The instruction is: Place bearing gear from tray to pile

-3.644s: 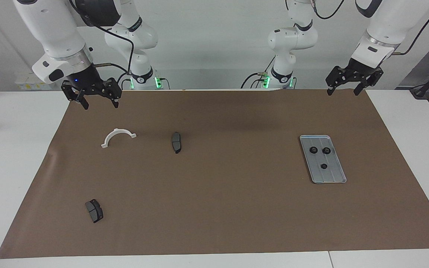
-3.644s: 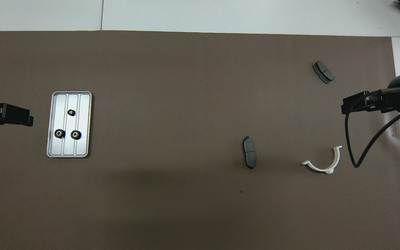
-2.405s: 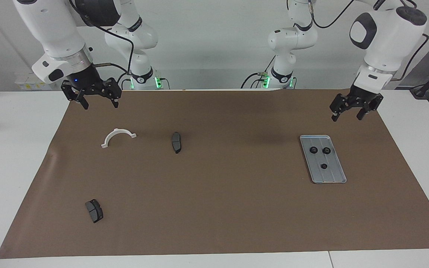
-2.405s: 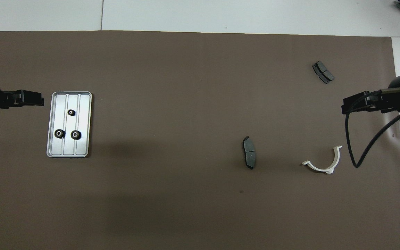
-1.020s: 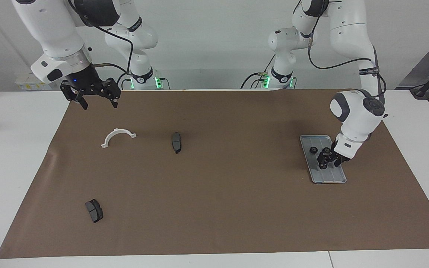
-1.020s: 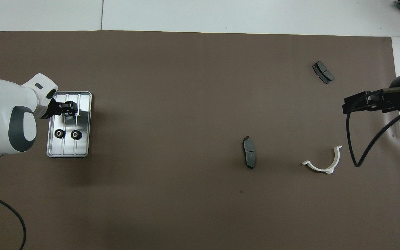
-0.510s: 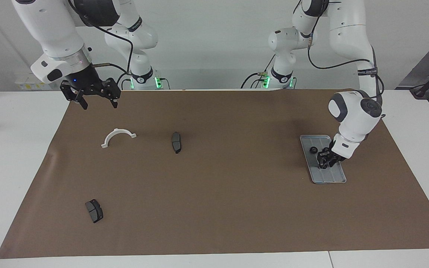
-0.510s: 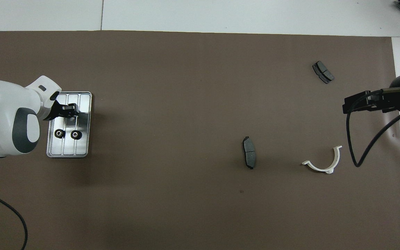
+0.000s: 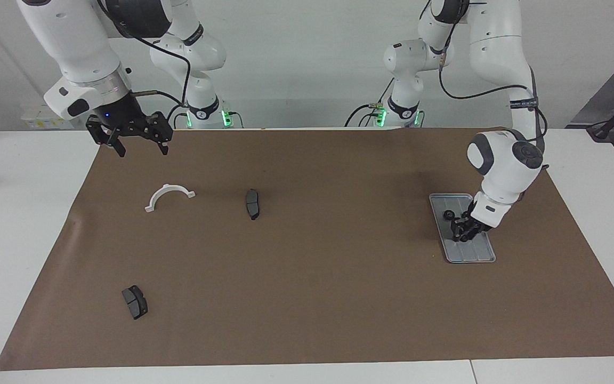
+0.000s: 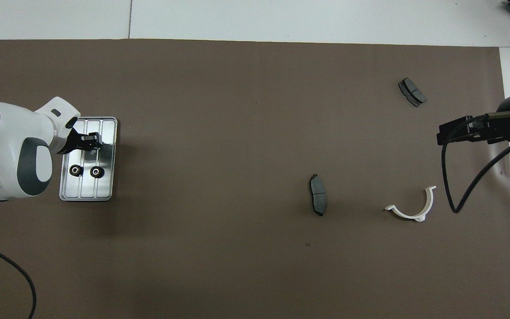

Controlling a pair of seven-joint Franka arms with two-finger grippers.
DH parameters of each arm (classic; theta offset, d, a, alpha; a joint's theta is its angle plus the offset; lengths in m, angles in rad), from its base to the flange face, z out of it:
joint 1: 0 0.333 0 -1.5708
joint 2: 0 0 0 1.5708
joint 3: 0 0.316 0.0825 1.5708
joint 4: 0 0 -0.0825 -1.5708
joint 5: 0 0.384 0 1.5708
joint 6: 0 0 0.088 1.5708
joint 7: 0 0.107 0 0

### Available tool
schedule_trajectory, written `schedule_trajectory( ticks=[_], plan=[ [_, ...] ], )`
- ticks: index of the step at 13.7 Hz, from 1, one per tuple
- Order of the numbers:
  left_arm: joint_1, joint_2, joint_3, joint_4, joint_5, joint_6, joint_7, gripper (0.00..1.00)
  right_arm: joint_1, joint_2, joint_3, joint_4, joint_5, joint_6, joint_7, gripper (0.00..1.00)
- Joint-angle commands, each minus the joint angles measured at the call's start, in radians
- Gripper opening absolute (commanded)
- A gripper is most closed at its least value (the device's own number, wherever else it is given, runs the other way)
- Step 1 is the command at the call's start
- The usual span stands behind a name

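While the right gripper (image 9: pixel 137 148) hangs open over the brown mat's (image 9: pixel 307 298) corner, waiting, the left gripper (image 9: pixel 462 233) is low over the silver tray (image 9: pixel 475 255), closing around a small black bearing gear (image 10: pixel 90 142). Two more gears (image 10: pixel 86 171) lie on the tray nearer the robots.

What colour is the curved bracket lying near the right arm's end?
White; the curved bracket shows best in the overhead view.
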Motion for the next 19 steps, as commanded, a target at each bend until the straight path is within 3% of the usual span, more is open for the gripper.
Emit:
schedule_trajectory(
  ticks=[1, 2, 3, 7, 12, 16, 19],
  plan=[
    [-0.012, -0.028, 0.01, -0.029, -0.001, -0.034, -0.011, 0.48, -0.01, -0.024, 0.005, -0.033, 0.004, 0.024, -0.009, 1.0],
    [-0.01, -0.028, 0.01, -0.029, -0.001, -0.037, -0.011, 0.48, -0.012, -0.024, 0.003, -0.033, 0.004, 0.024, -0.009, 1.0],
    [-0.009, -0.028, 0.01, -0.029, -0.001, -0.037, -0.011, 0.41, -0.012, -0.024, 0.003, -0.033, 0.004, 0.024, -0.009, 1.0],
    [-0.007, -0.028, 0.01, -0.027, -0.001, -0.042, -0.011, 0.01, -0.012, -0.024, 0.005, -0.033, 0.004, 0.024, -0.009, 1.0],
    [-0.009, -0.031, 0.01, -0.003, 0.008, -0.075, -0.009, 0.0, -0.012, -0.024, 0.005, -0.033, 0.004, 0.024, -0.009, 1.0],
    [-0.016, -0.06, 0.001, 0.153, 0.008, -0.252, -0.032, 0.0, -0.012, -0.024, 0.003, -0.033, 0.004, 0.024, -0.009, 1.0],
    [-0.13, -0.046, -0.001, 0.247, 0.008, -0.321, -0.217, 0.0, -0.012, -0.024, 0.003, -0.033, 0.004, 0.027, -0.003, 1.0]
  ],
)
